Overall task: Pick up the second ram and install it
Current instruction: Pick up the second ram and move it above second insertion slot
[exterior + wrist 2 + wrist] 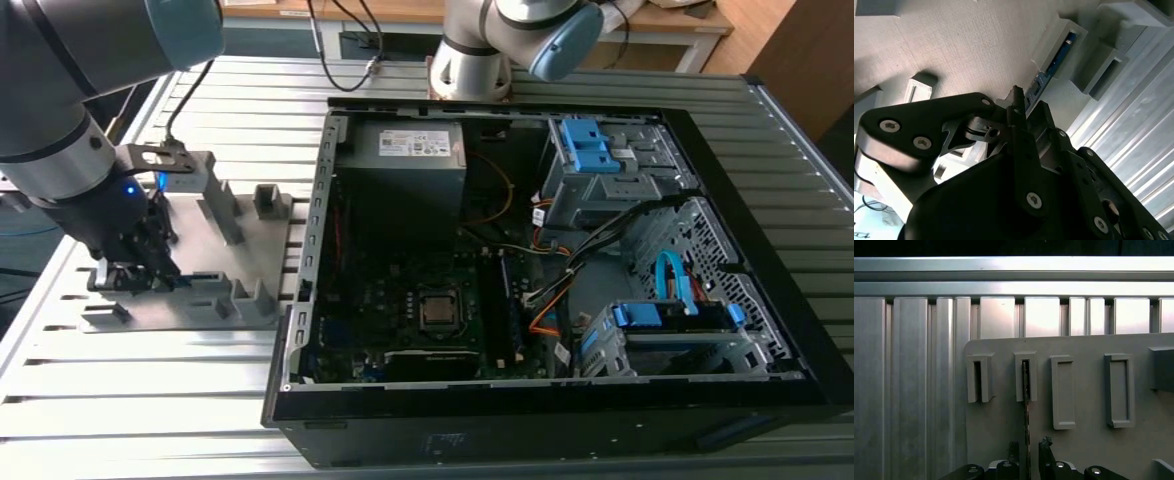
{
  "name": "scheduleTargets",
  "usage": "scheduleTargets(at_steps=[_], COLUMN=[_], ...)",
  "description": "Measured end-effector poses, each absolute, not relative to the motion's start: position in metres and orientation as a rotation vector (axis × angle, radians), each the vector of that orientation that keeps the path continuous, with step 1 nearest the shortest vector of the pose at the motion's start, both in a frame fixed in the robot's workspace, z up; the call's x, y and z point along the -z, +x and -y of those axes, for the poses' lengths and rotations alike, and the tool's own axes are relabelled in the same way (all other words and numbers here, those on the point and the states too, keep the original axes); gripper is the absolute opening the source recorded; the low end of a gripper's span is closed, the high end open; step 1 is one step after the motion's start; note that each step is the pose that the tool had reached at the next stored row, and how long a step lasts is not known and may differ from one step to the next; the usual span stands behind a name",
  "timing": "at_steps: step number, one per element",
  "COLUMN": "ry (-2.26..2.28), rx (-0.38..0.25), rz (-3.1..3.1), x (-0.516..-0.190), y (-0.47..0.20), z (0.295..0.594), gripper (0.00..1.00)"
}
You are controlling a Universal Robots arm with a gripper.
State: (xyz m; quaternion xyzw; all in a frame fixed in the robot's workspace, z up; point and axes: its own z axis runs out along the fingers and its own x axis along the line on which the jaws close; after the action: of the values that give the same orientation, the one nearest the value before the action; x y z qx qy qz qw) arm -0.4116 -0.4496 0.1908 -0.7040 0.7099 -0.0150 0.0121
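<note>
The second ram (1026, 410) is shown standing on edge on the grey holder plate (1084, 440). One end is seated in a raised slot, and the long axis runs flat along the plate towards the gripper (1028, 446). The gripper is held narrowly parted – one finger either side of the stick, slim gaps visible – low over the holder plate.
</note>
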Motion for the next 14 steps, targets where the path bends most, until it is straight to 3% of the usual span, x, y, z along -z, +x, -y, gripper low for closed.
scheduleTargets(at_steps=[7, 12, 14], ry=[-2.195, -2.195, -2.195], rx=[0.047, 0.047, 0.047], rz=[-2.213, -2.213, -2.213], x=[-0.1903, -0.1901, -0.19], y=[-0.4116, -0.4115, -0.4116], z=[0.4496, 0.4496, 0.4496], gripper=[0.3, 0.14, 0.14])
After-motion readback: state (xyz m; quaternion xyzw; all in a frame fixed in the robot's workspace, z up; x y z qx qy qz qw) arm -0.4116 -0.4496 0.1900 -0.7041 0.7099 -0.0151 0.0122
